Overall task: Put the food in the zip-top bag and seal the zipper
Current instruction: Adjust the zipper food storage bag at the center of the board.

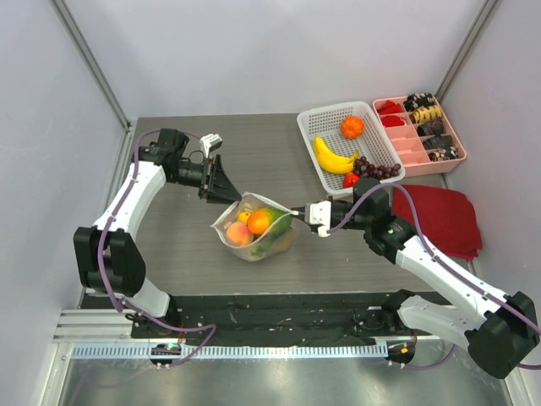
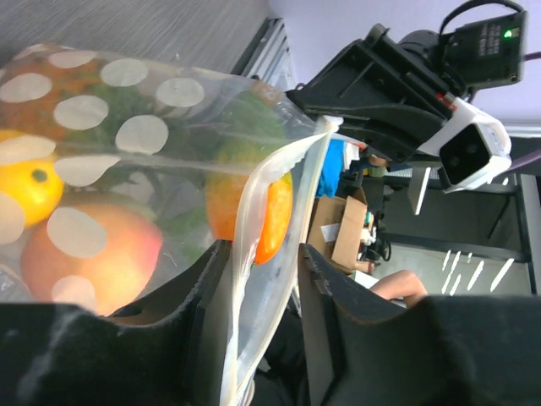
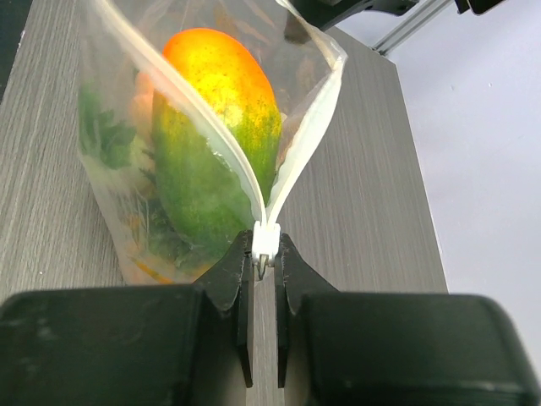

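On the sealing step, by the look of it: food (image 1: 258, 222) already inside zip-top bag (image 1: 272, 246), standing on table (image 1: 279, 144) between both pincers, mouth gaping. Grips white slider tab (image 3: 265, 239) in clenched right pincer (image 3: 264, 258), at near end of zipper (image 3: 306, 139). Straddles opposite bag corner with left pincer (image 2: 258, 288); clamped or not, cannot tell. Next, probably: draw tab along strip toward left pincer, keeping mouth taut.

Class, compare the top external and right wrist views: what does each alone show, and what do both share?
Only the top external view shows the white basket with a banana, the pink tray and the red cloth. Only the right wrist view shows the zipper's white slider pinched by the right gripper. Both show the open zip-top bag holding food.
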Robot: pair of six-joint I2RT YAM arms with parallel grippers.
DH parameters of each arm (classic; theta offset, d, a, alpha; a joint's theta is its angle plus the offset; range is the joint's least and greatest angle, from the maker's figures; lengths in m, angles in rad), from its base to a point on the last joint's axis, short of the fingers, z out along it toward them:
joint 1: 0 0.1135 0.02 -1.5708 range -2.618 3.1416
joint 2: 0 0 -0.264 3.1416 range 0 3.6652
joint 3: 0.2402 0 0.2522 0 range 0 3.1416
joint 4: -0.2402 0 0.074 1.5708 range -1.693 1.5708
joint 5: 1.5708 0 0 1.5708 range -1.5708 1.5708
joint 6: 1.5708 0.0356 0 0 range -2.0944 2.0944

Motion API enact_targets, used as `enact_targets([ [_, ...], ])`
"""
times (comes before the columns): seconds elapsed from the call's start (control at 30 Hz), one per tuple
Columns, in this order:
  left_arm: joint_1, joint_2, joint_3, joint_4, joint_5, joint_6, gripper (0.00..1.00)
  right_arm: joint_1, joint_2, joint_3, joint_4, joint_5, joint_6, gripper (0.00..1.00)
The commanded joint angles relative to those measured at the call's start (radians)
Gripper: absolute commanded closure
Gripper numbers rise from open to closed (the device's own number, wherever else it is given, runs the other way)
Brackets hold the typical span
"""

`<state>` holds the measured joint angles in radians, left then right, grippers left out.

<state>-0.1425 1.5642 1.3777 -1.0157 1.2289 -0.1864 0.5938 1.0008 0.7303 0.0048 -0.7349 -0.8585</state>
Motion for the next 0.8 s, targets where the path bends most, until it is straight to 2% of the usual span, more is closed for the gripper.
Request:
enact_targets([
  [0.0, -0.003, -0.018, 0.015, 0.083, 0.110, -0.081, 0.66, 0.006, -0.024, 0.000, 0.041, -0.020, -0.002, 0.99],
  [0.23, -0.003, -0.056, 0.046, 0.036, 0.055, -0.004, 0.97, 0.004, -0.031, 0.006, 0.038, 0.005, 0.068, 0.99],
  [0.27, -0.003, -0.055, 0.063, -0.019, 0.043, 0.058, 1.00, 0.006, -0.034, 0.007, 0.032, 0.014, 0.076, 0.99],
  [0.4, -0.003, -0.039, 0.106, -0.153, -0.006, 0.181, 1.00, 0.006, -0.050, 0.009, 0.027, 0.029, 0.119, 0.99],
  [0.53, -0.003, -0.041, 0.167, -0.253, -0.182, 0.346, 1.00, 0.004, -0.059, 0.017, 0.023, 0.051, 0.195, 0.99],
  [0.57, -0.003, -0.049, 0.188, -0.253, -0.316, 0.369, 1.00, 0.004, -0.060, 0.020, 0.015, 0.058, 0.211, 0.99],
  [0.67, -0.005, -0.113, 0.182, -0.192, -0.556, 0.424, 1.00, 0.004, -0.067, 0.026, 0.003, 0.086, 0.260, 0.99],
  [0.77, -0.017, -0.173, 0.161, -0.110, -0.666, 0.453, 1.00, 0.003, -0.073, 0.024, 0.003, 0.091, 0.300, 0.99],
])
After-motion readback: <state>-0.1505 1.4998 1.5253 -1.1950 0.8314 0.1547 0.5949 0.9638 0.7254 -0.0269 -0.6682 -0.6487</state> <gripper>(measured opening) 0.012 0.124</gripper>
